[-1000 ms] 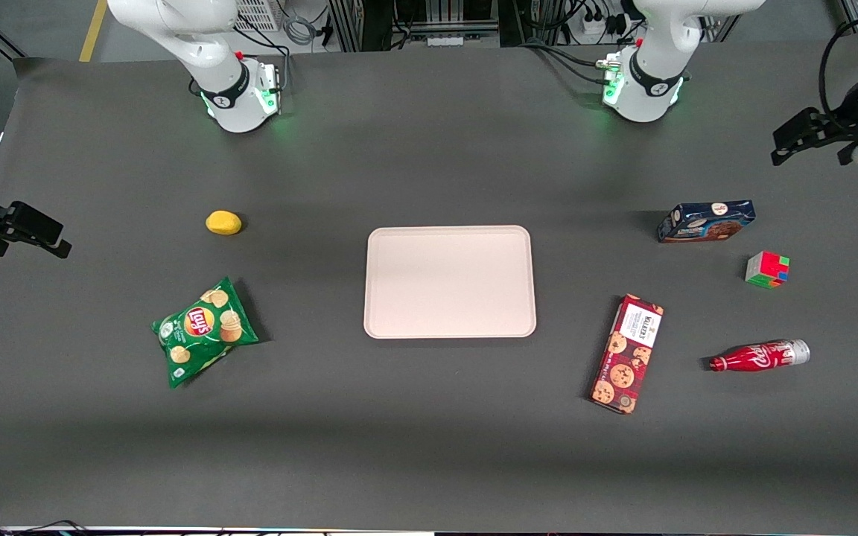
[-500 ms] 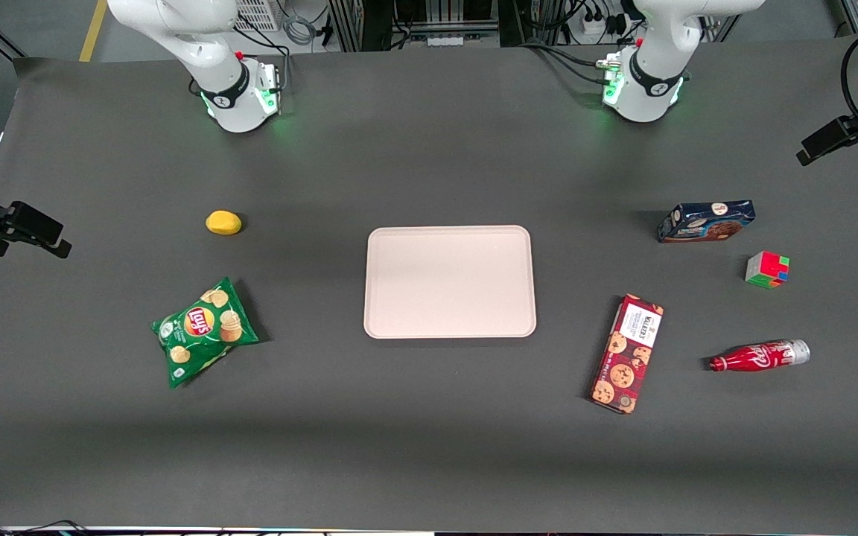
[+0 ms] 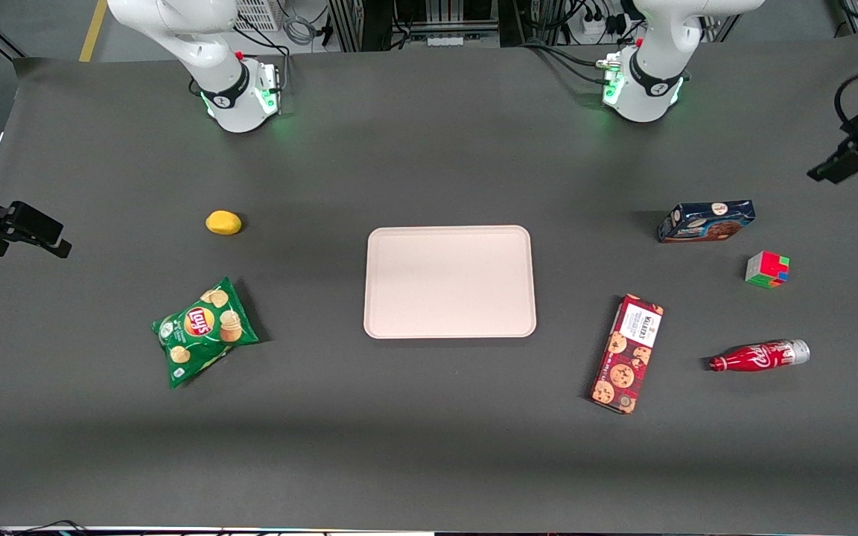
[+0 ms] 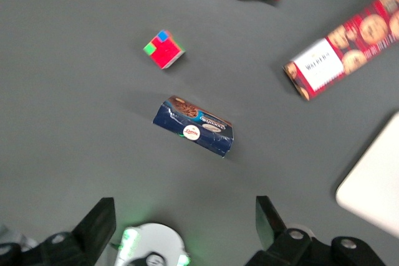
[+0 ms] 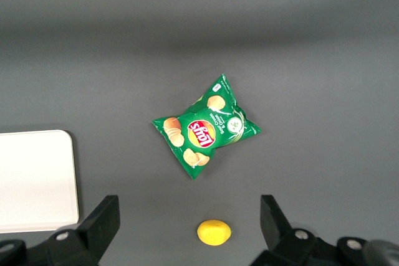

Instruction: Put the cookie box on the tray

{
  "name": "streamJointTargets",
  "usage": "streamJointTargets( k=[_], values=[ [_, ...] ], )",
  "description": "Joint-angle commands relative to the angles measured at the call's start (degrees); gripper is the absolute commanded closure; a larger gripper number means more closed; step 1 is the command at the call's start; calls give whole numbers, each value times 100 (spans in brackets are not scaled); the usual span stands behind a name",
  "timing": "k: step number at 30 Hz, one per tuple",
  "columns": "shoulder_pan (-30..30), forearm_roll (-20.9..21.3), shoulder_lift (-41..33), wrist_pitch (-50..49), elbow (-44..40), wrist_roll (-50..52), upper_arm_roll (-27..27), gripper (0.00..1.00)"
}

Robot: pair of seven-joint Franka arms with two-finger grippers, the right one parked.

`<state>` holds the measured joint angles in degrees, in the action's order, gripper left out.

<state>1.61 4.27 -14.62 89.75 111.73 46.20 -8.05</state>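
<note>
The gripper (image 4: 184, 225) hung high above the counter (image 3: 429, 461) at the working arm's end, well apart from everything on it; its two dark fingers (image 4: 100, 219) stood spread wide with nothing between them; in the front view it showed only as a dark shape at the frame's edge (image 3: 835, 170). The cookie box (image 3: 706, 220) lay on the counter toward the working arm's end, well apart from the tray (image 3: 450, 281); it was a dark navy carton with a brown cookie picture and a round white logo, resting on a long side; from the wrist camera the cookie box (image 4: 194, 126) lay below the released gripper, clear of the fingers. The tray sat flat near the middle of the counter, pale pink-beige with a low rim and nothing on it. A colourful cube (image 3: 767, 269) sat near the cookie box, a little nearer to the front camera; a red box of chocolate-chip cookies (image 3: 626, 353) lay nearer still, between the tray and a red bottle (image 3: 760, 356) that lay on its side. Toward the parked arm's end lay a green bag of crisps (image 3: 202, 330) and a small yellow lemon (image 3: 223, 222), the lemon farther from the front camera than the bag.
</note>
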Motion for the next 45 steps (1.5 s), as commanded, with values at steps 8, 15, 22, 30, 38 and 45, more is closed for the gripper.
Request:
streamJointTargets(
  k=[8, 15, 22, 30, 38, 45],
  values=[
    [-91, 74, 100, 2167, 1745, 1532, -293, 0],
    [-100, 47, 135, 3565, 2774, 1559, -391, 0],
    [-100, 47, 144, 4270, 3452, 1743, -470, 0],
    [-100, 56, -14, 4471, 3996, 1752, -470, 0],
    [-100, 56, -6, 5420, 4585, 1770, -470, 0],
    [-100, 56, 153, 6238, 4999, 1770, -470, 0]
  ],
)
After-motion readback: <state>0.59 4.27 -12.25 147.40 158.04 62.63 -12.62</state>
